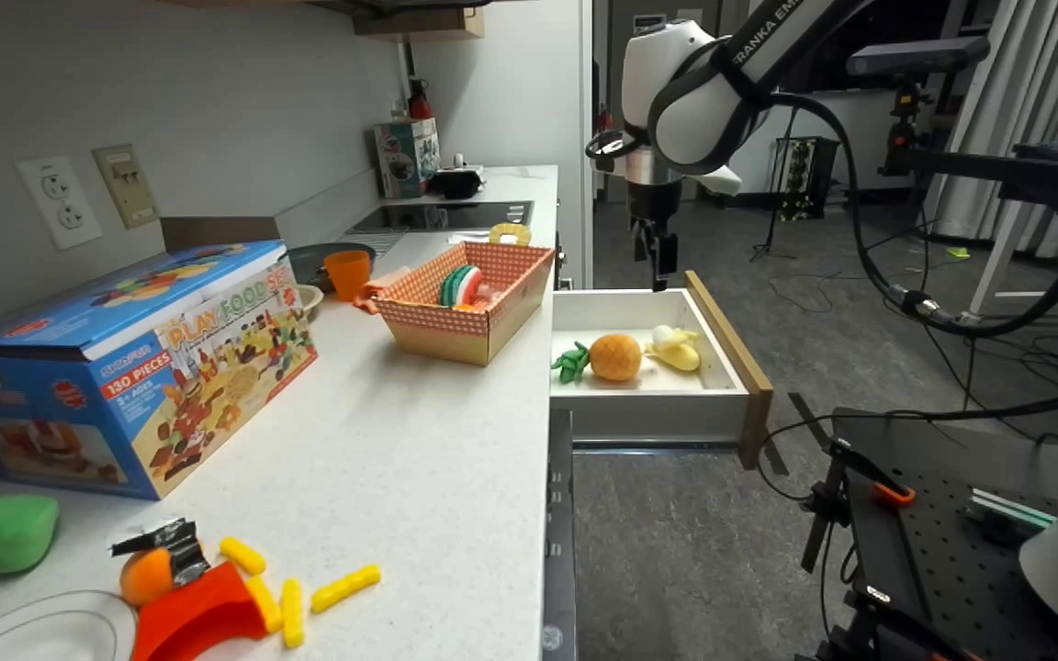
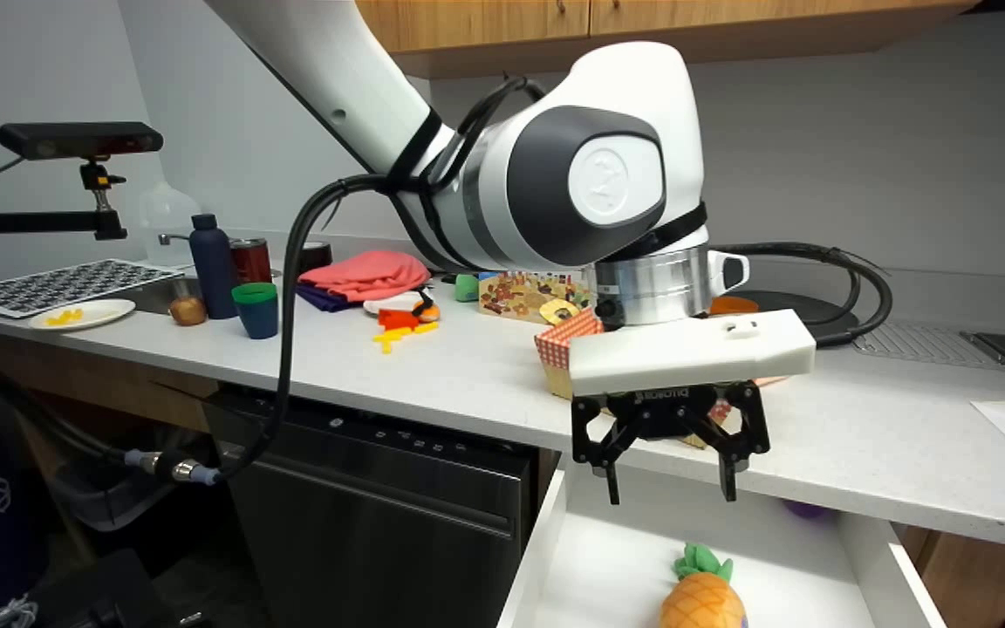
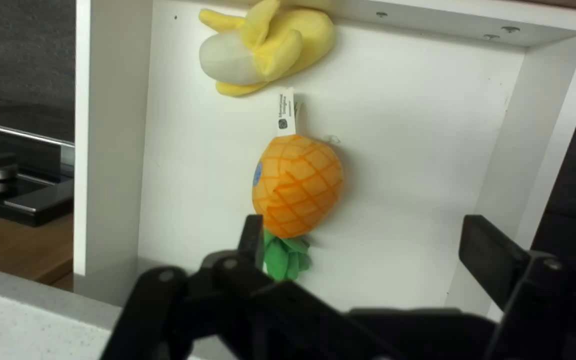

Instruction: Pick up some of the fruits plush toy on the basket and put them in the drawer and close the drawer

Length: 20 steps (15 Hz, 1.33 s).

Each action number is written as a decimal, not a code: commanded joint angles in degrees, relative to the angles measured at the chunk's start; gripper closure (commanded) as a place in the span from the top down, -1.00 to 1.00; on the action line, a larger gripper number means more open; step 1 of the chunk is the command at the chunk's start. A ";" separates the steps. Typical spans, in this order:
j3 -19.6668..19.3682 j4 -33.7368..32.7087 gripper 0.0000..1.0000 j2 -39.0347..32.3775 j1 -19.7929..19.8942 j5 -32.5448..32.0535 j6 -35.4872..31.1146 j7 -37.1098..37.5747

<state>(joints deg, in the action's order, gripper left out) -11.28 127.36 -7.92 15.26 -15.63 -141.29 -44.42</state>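
Note:
The drawer (image 1: pixel 731 367) is pulled out, its white inside facing up. On its floor lie a pineapple plush (image 3: pixel 298 185), orange with green leaves, and a partly peeled banana plush (image 3: pixel 313 35). My gripper (image 2: pixel 672 499) hangs above the drawer, fingers pointing down and spread wide, with nothing held. In the wrist view one finger (image 3: pixel 252 237) overlaps the pineapple's leaves, though the toy sits lower, on the drawer floor. On the counter the checked basket (image 1: pixel 433 341) holds a watermelon-slice plush (image 1: pixel 458 286) and other pieces that are hard to make out.
The counter (image 1: pixel 419 441) edge borders the drawer's inner side. A play food box (image 1: pixel 208 358), an orange cup (image 1: pixel 348 274) and yellow plastic sticks (image 1: pixel 345 588) stand or lie on the counter. Something purple (image 2: pixel 806 508) shows at the drawer's back, partly under the counter.

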 commanded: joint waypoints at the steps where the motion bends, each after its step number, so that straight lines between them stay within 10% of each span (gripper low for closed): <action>1: -2.32 0.40 1.00 0.47 0.35 -3.50 2.89 4.52; 20: -7.86 -1.42 1.00 -14.11 7.68 -4.35 5.24 6.90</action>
<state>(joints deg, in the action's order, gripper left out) -18.84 127.70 -19.16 22.48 -17.65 -135.08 -39.04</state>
